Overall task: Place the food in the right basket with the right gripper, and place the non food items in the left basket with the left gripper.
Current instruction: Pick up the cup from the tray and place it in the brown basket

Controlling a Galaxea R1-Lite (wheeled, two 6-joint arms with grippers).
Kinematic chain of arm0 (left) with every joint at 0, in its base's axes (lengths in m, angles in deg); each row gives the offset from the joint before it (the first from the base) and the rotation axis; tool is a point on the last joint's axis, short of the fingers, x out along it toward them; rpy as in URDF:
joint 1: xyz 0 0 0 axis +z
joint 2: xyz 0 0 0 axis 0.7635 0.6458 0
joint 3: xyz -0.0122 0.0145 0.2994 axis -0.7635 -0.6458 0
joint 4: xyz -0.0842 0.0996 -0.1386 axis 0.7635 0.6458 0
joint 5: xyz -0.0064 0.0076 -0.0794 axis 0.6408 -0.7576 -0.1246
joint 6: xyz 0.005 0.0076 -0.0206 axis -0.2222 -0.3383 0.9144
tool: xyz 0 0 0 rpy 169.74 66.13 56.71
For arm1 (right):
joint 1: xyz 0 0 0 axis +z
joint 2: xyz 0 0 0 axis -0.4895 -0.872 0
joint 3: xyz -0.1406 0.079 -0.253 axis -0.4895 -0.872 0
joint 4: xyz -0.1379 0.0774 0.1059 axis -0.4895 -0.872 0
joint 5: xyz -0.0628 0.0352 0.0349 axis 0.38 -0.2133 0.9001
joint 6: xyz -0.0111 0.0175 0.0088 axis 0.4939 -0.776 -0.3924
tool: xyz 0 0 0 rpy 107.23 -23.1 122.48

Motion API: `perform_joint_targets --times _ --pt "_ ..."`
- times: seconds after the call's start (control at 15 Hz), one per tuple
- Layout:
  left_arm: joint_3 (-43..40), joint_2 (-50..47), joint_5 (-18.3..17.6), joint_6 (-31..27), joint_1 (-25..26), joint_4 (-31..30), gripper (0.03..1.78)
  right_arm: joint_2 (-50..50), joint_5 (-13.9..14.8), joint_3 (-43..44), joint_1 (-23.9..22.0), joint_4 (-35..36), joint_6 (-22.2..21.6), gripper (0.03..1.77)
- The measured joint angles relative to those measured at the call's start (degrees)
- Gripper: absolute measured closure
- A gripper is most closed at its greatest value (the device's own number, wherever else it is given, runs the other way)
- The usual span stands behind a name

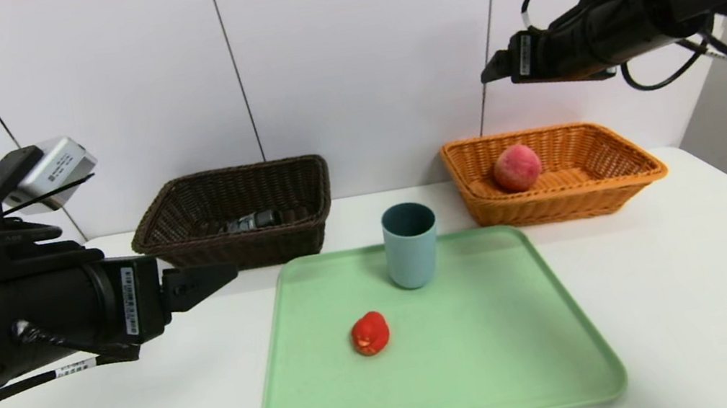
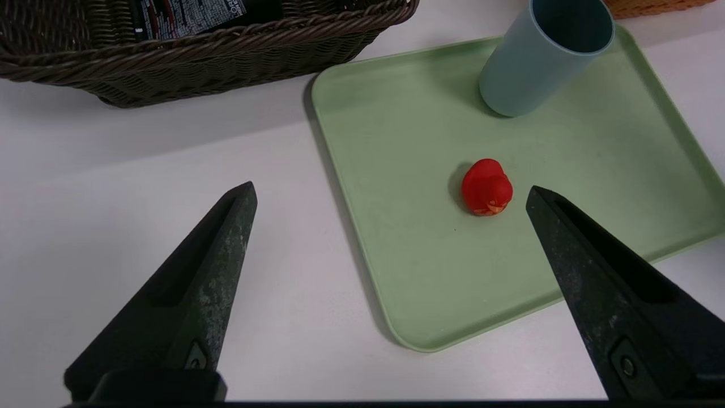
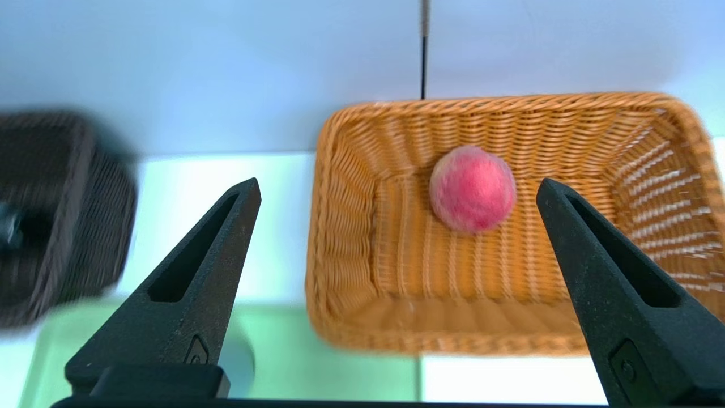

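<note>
a black tube is held in the dark basket (image 1: 236, 250); the left gripper (image 2: 391, 184) is spread wide, empty, over the table. a red toy (image 1: 370, 333) and blue cup (image 1: 412, 245) are borne by the green tray (image 1: 502, 342). a peach (image 1: 517, 168) is cradled in the orange basket (image 1: 568, 204) below the right gripper (image 3: 399, 181), wide open, empty.
</note>
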State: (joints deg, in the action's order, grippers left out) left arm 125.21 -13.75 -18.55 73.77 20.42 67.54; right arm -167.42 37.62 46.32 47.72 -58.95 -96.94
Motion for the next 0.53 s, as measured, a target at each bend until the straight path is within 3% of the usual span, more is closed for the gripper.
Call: perform_joint_targets --times 0.13,0.33,0.53 --pt "-0.05 1.07 0.15 -1.60 -1.32 0.06 0.12 3.44 -3.10 0.12 0.66 -2.21 4.72 0.11" --pt "-1.35 1.43 1.00 -1.85 -1.95 0.22 0.12 6.69 -10.80 0.21 -0.35 -4.05 9.84 0.11" --pt "-1.46 0.79 3.54 -2.34 -1.99 0.41 0.12 8.07 -11.30 0.20 0.20 -11.34 11.02 0.11"
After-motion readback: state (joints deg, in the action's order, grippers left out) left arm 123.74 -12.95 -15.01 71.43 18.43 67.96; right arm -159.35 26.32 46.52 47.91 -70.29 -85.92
